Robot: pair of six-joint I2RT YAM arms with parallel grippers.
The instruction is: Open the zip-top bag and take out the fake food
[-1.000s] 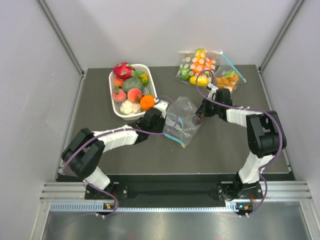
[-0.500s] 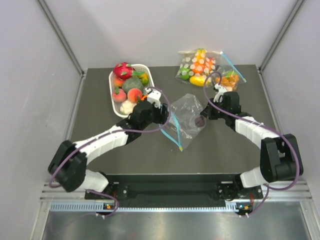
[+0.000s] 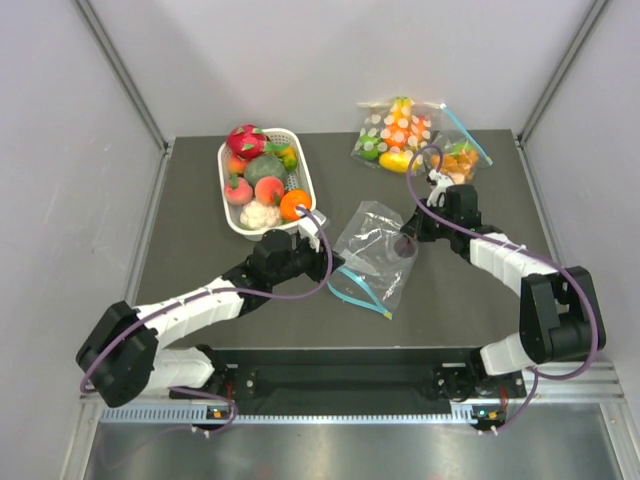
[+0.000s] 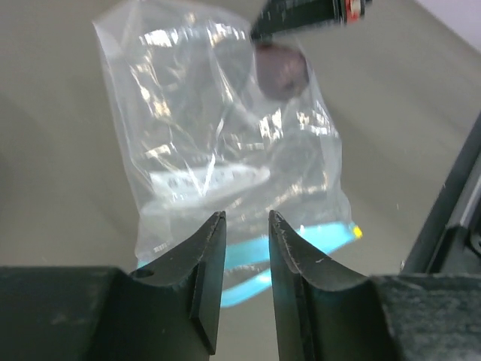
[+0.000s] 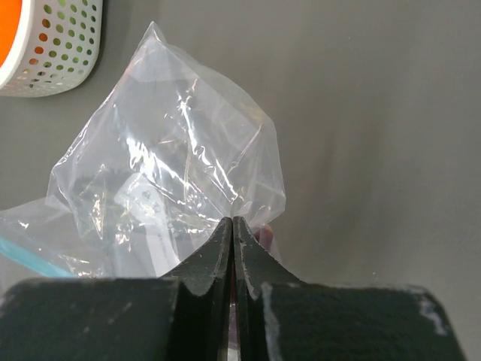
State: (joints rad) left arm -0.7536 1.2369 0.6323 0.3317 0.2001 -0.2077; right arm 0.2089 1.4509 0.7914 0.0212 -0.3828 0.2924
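Observation:
The zip-top bag (image 3: 375, 240) lies crumpled mid-table, its teal zip strip (image 3: 362, 293) trailing toward the front. My right gripper (image 3: 405, 238) is shut on the bag's far right corner; in the right wrist view the jaws (image 5: 233, 219) pinch the clear plastic (image 5: 173, 150). A small dark red round thing (image 4: 282, 69) sits inside the bag by that corner, with a white tag (image 4: 210, 184). My left gripper (image 3: 318, 250) is open and empty just left of the bag, its tips (image 4: 246, 216) short of the zip strip (image 4: 316, 237). A pink dragon fruit (image 3: 246, 140) and peaches (image 3: 268, 190) lie in the basket.
A white perforated basket (image 3: 305, 170) at the back left also holds a green cabbage, a cauliflower and an orange (image 3: 294, 205). A polka-dot bag (image 3: 395, 130) and a small bag of orange pieces (image 3: 455, 158) lie at the back right. Walls close in both sides.
My left gripper has let go of the bag and risen. The bag has dropped flatter, with the zip strip now stretched toward the front. The right gripper keeps its hold.

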